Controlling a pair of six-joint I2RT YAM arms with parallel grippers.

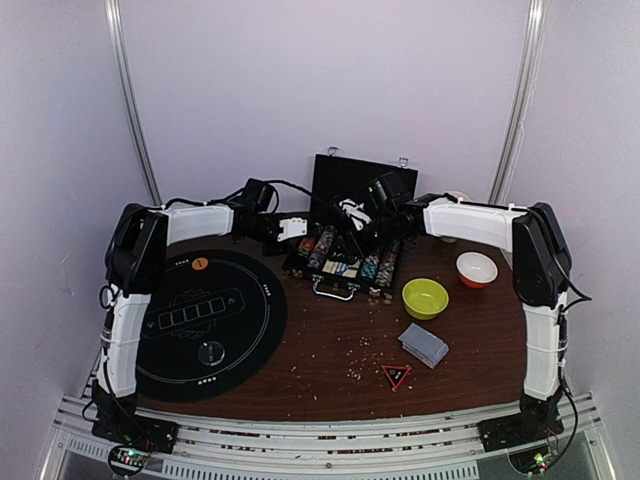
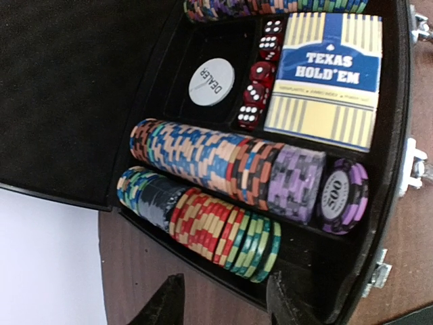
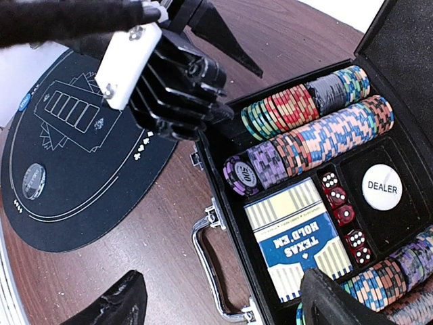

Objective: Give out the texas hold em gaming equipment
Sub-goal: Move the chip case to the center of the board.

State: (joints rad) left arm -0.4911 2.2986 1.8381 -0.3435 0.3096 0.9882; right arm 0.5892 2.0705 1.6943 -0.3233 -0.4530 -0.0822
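An open black case (image 1: 345, 262) holds rows of striped poker chips (image 2: 203, 220), a white DEALER button (image 2: 211, 82), red dice (image 2: 257, 88) and a blue Texas Hold'em card box (image 2: 325, 74). My left gripper (image 2: 226, 305) hangs open over the case's end. One finger is outside the wall and the other inside, just short of the green chips (image 2: 257, 240), and nothing is gripped. My right gripper (image 3: 223, 301) stands open above the case's chrome handle (image 3: 210, 271) and the card box (image 3: 294, 237). A grey deck (image 1: 423, 343) lies on the table at the front right.
A round black playing mat (image 1: 205, 320) lies at the left with an orange disc (image 1: 200, 264) and a clear disc (image 1: 211, 351) on it. A yellow-green bowl (image 1: 425, 297), a white-and-orange bowl (image 1: 476, 268) and a red triangle marker (image 1: 396, 376) sit at the right. The case lid (image 1: 360, 182) stands upright behind.
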